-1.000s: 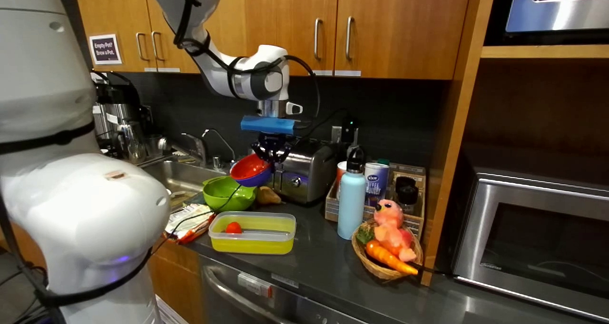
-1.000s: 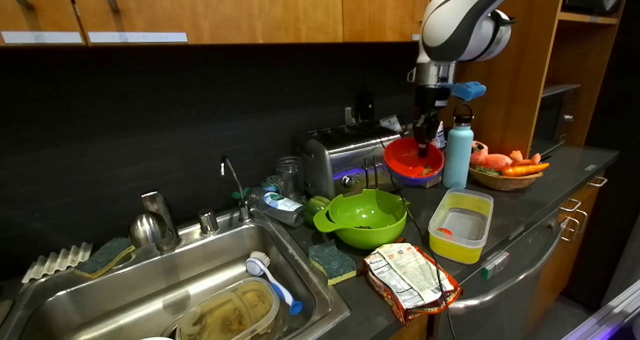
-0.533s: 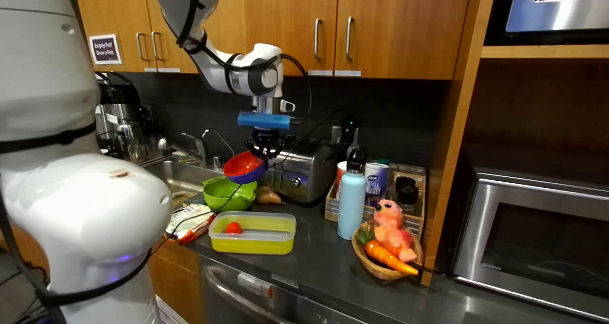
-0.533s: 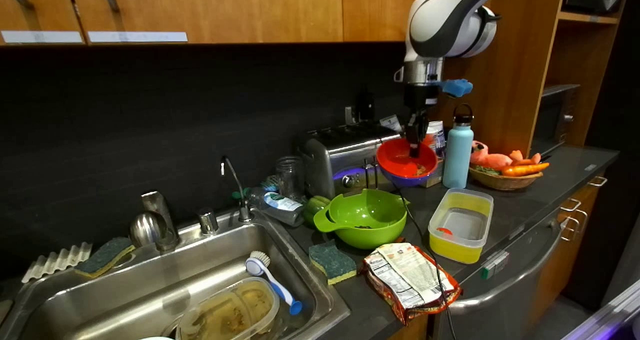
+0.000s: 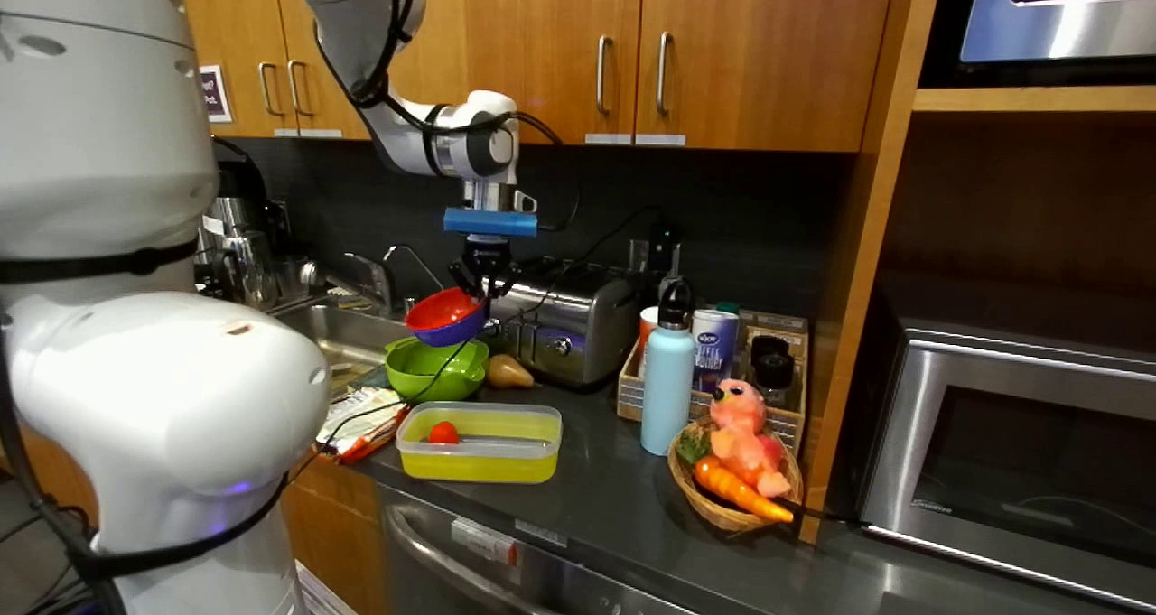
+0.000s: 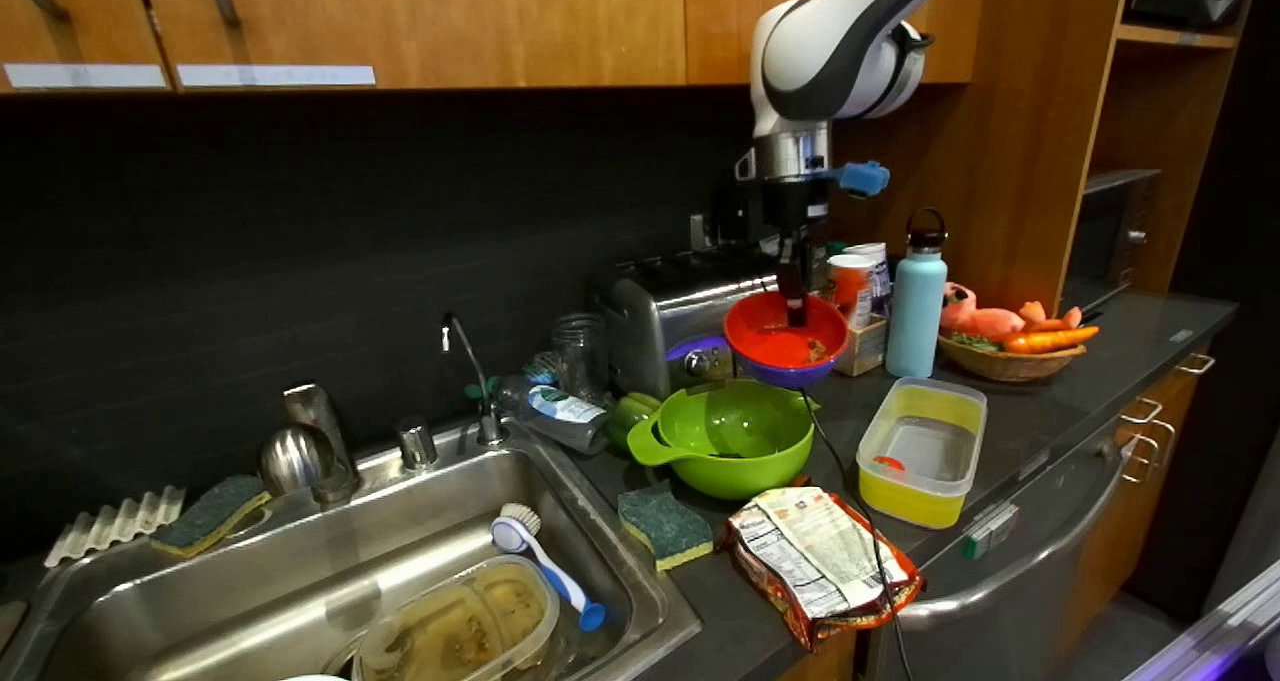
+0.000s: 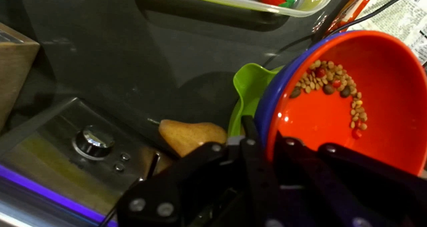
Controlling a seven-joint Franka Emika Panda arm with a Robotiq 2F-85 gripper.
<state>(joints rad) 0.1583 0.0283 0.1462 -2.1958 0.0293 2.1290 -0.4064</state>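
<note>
My gripper (image 7: 268, 137) is shut on the rim of a bowl (image 7: 383, 97) that is red inside and blue outside. One finger is inside the bowl and one outside. The bowl shows in both exterior views (image 5: 444, 319) (image 6: 775, 349), held in the air and tilted. Small tan pieces with some red and dark bits (image 7: 328, 78) lie in it. A green bowl (image 6: 735, 446) with a spout and handle stands on the counter below and is partly hidden by the held bowl in the wrist view (image 7: 248, 83). A few dark bits lie in the green bowl.
A toaster (image 5: 578, 326) stands behind, with a pear (image 7: 190, 135) before it. A yellow container (image 6: 920, 451) holds a strawberry. A food bag (image 6: 825, 566), sponge (image 6: 665, 521), sink (image 6: 300, 561), blue bottle (image 6: 917, 311) and basket (image 5: 736, 516) are around. A black cable (image 6: 835, 461) crosses the counter.
My gripper has carried the red and blue bowl to the left in both exterior views, toward the sink side. The bowl now hangs over the back of the green bowl.
</note>
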